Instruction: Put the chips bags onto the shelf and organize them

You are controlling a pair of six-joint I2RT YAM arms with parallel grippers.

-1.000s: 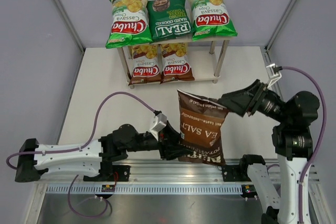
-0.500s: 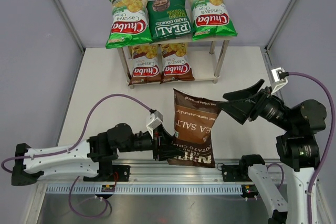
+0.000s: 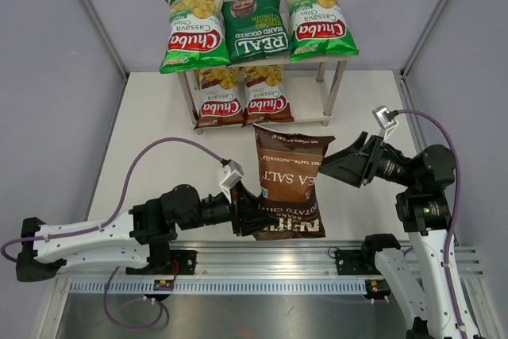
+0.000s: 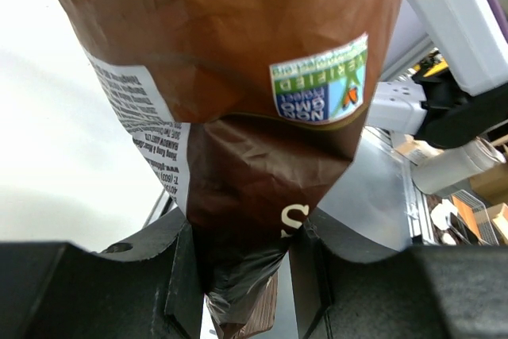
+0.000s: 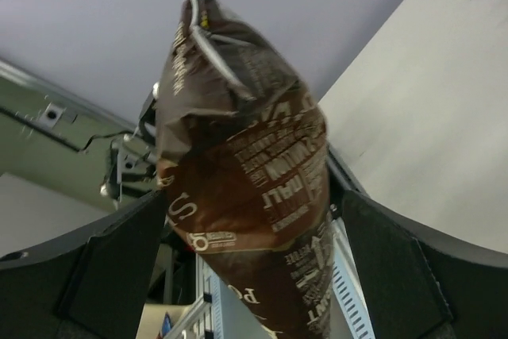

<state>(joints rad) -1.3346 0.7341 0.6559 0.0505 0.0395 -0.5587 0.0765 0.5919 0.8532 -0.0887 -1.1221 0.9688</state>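
- While the left jaws are clamped tight on the crimped bottom end of the Kettle bag (image 3: 290,180), their dark fingers (image 4: 178,275) squeeze the foil into a narrow fold.
- The right jaws are spread wide, with one black finger (image 5: 119,267) on either side of the same bag at its right edge. Whether the pads touch the foil cannot be told.
- The Kettle bag rises from the left jaws just in front of the shelf (image 3: 311,110), with its printed face turned up to the overhead camera (the lettering reads upside down there). Its far edge lies near the front of the shelf's lower board, towards the right half.
- On the shelf's lower board, one brown Chuba bag (image 3: 219,99) stands at the left and a second brown Chuba bag (image 3: 267,94) stands in the middle, and the two are touching.
- On the shelf's top board are a light-green Chuba bag (image 3: 194,31) at the left, the REAL bag (image 3: 254,28) in the middle, and another light-green Chuba bag (image 3: 320,21) at the right. They overlap slightly.
- The pale bench (image 3: 159,132) carries the shelf at its far end.
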